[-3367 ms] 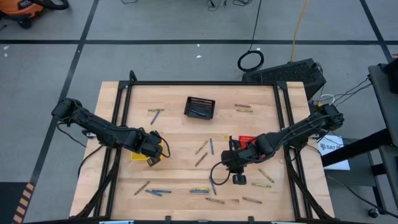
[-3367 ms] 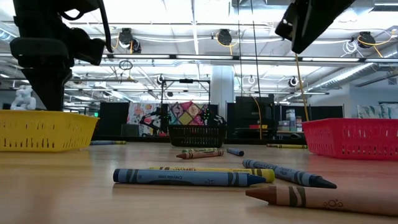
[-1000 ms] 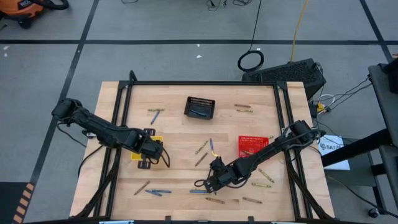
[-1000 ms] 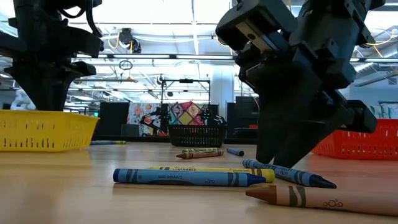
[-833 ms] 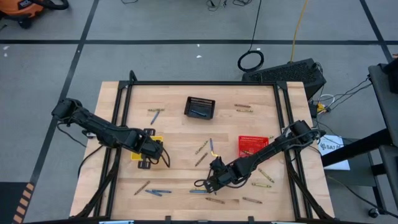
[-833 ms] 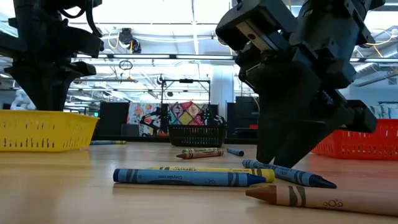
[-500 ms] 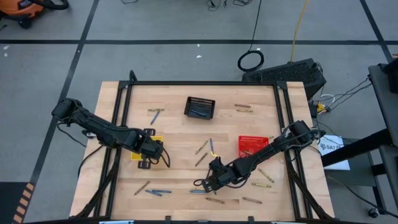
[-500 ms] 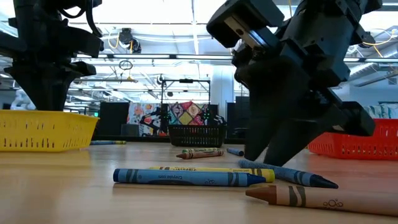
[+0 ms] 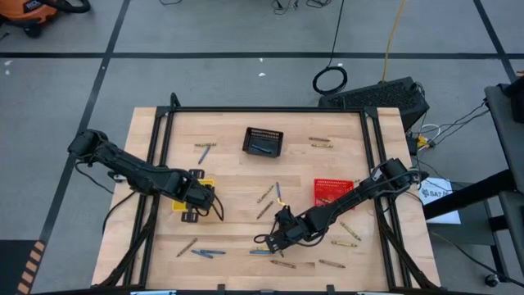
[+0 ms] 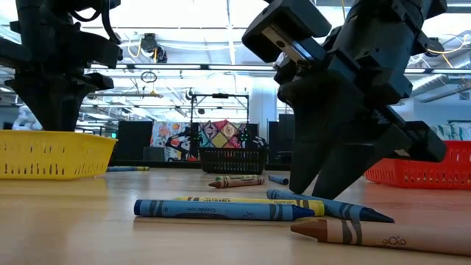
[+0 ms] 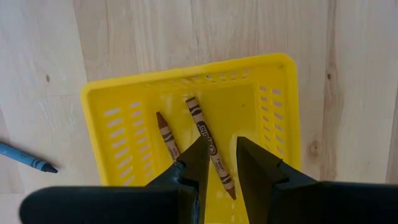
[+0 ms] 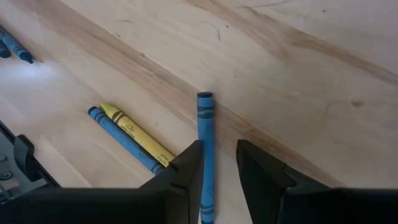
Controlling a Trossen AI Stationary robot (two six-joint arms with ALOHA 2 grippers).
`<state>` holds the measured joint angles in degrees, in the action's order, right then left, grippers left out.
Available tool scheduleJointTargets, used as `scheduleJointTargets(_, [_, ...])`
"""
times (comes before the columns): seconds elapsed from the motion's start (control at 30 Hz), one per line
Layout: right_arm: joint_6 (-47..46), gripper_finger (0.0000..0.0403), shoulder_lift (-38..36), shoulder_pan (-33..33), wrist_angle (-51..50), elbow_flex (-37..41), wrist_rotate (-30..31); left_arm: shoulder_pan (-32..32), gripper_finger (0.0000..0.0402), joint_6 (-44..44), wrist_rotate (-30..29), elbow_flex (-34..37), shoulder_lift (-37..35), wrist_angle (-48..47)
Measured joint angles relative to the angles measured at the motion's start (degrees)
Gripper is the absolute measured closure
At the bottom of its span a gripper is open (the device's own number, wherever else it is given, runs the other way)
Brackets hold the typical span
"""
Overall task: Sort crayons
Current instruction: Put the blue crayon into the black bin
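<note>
Down low, right gripper [image 12: 219, 163] straddling blue crayon [image 12: 206, 134], brown crayon [image 10: 383, 235] wrapper lettering unreadable.

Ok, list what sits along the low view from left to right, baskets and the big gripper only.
yellow basket → black basket → right gripper, low over a blue crayon → red basket
</note>
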<state>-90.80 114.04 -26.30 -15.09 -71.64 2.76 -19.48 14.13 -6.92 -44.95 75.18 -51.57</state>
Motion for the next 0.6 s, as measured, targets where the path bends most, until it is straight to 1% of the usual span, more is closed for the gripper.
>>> scheduleJointTargets(0.17, [1.1,0.0312,0.0,0.2,-0.6,0.0,-0.1,0.0,0.0327,0.0,0.0,0.0,0.0,0.0])
scheduleJointTargets(0.33, [6.2,0.0312,-0.3,1.0,0.3,0.1,-0.6,0.0,0.0327,-0.1,0.0,0.0,0.0,0.0])
scheduleJointTargets(0.5, [13.9,0.0312,-0.5,1.6,0.9,0.2,-1.1,0.0,0.0327,0.0,0.0,0.0,0.0,0.0])
scheduleJointTargets(0.6, [15.6,0.0312,-0.5,2.1,2.0,0.2,-2.1,0.0,0.0327,-0.1,0.0,0.0,0.0,0.0])
